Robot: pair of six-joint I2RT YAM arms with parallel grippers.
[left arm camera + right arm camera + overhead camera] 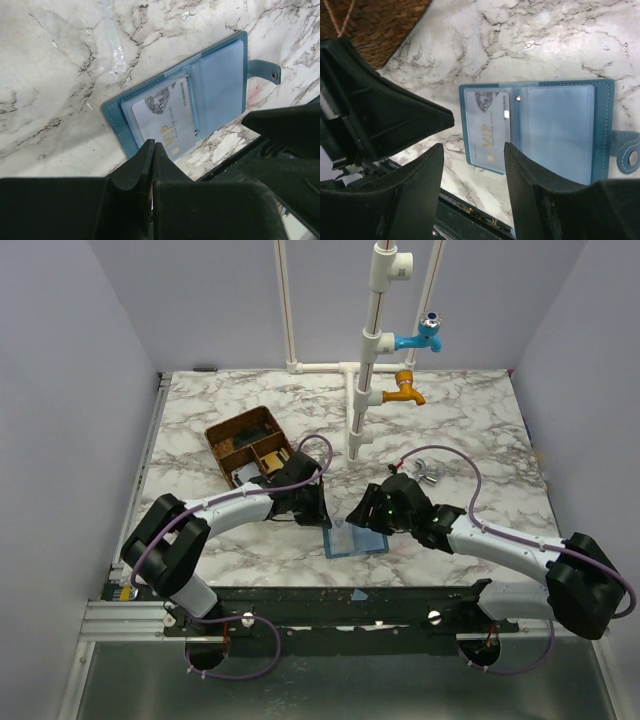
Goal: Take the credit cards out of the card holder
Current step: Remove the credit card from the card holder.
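Note:
The blue card holder (357, 540) lies open and flat on the marble near the front edge, between both grippers. A pale grey-white card marked VIP (167, 120) sits in its left clear pocket; it also shows in the right wrist view (487, 127). The holder's other pocket (560, 130) looks blue, and I cannot tell whether it holds a card. My left gripper (319, 512) is shut and empty, its tips (153, 149) just off the card's left edge. My right gripper (363, 512) is open and empty, hovering over the holder.
A brown divided tray (245, 445) stands behind the left gripper and shows in the right wrist view (375, 25). A white pipe stand (365, 370) with blue and orange taps stands at the back. A small metal piece (430, 472) lies behind the right arm. The table's front edge is close.

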